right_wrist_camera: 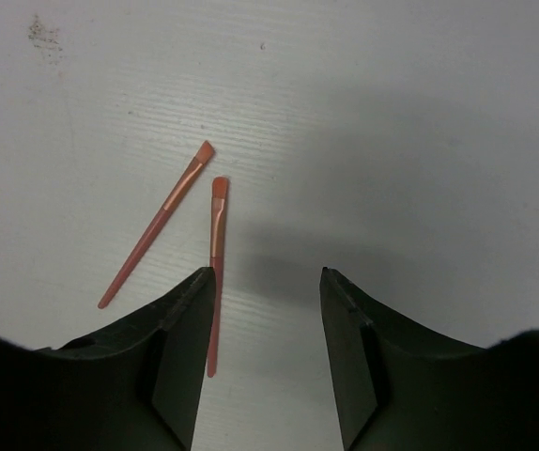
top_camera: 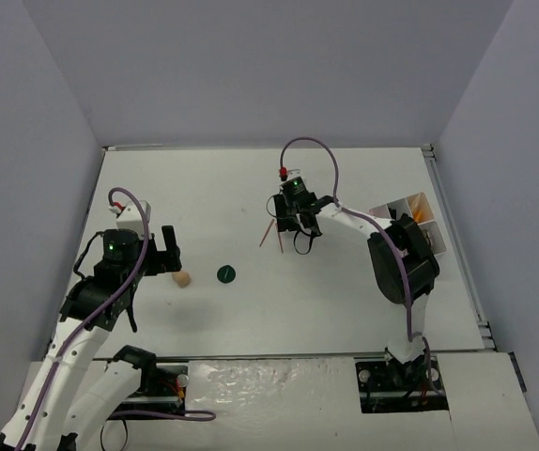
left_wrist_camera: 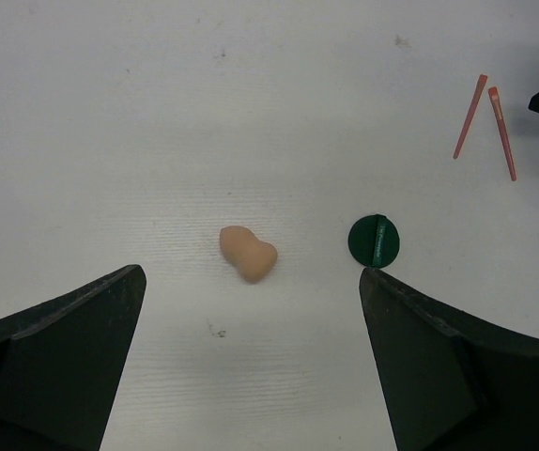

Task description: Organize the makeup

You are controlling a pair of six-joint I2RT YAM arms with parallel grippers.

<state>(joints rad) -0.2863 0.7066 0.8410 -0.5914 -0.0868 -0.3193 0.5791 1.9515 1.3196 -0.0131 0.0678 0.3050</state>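
From above, the left gripper [top_camera: 170, 250] hangs wide open over the near-left part of the table [top_camera: 345, 291], just beside one beige sponge [top_camera: 183, 278]. One green disc [top_camera: 227, 273] lies near, to the sponge's right. Two thin brushes [top_camera: 269, 236] lie mid-table beside the right gripper [top_camera: 293, 224]. One white tray [top_camera: 392, 209] stands at the right edge, well apart; what it holds is too small to tell.

Left wrist: the sponge sits ahead of the spread fingers, touching neither. It looks rounded and soft, so an off-centre squeeze would likely roll it or squirt it aside. The disc lies flat and looks hard to get under.

Right wrist: the fingers are half apart and grip nothing. One brush lies at one finger, not between the two. Closing here would likely miss it, flick it, or knock its neighbour.
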